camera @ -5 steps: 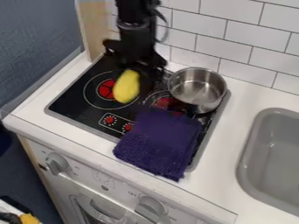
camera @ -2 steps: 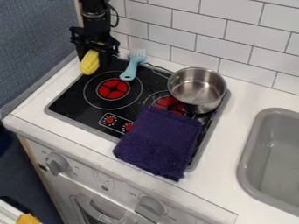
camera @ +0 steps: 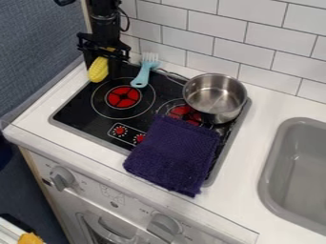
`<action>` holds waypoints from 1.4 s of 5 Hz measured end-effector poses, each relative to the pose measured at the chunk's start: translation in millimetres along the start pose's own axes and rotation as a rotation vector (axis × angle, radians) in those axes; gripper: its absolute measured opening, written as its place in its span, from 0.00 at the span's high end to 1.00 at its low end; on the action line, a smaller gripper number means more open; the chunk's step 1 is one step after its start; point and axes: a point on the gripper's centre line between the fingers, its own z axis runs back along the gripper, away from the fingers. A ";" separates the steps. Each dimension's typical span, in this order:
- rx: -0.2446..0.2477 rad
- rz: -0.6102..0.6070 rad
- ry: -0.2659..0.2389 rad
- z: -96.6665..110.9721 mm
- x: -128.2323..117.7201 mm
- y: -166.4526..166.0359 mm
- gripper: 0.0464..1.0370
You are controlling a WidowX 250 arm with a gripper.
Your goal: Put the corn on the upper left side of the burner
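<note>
My arm comes in at the upper left and drops almost straight down, with its black hand pointing downward at the far left corner of the cooktop. I've got the hand closed around the corn, its fingers parted by roughly the cob's thickness. The yellow, bumpy cob slants down toward its rounded lower end, above and left of the left burner; I can't tell whether it touches the surface underneath.

The cooktop is flat, glossy black, with red discs inside thin pale rings, set in the smooth white desk. Just right of the hand lies a light blue fork with paler tines. A round, shiny metal pot sits at the far right, and a thick, nubbly purple cloth covers the near right part. Glossy white tiles line the back.
</note>
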 end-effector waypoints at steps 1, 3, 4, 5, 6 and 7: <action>-0.005 -0.005 -0.003 0.3 1.7 -5.3 0.37; 0.024 -0.028 -0.082 2.1 2.6 -7.0 0.12; 0.033 -0.048 -0.112 7.6 1.1 -12.9 0.03; 0.040 -0.044 -0.168 33.4 1.9 -14.1 0.04; 0.032 -0.048 -0.221 65.9 -0.6 -13.6 0.04; -0.011 -0.049 -0.217 87.0 -9.1 -18.3 0.04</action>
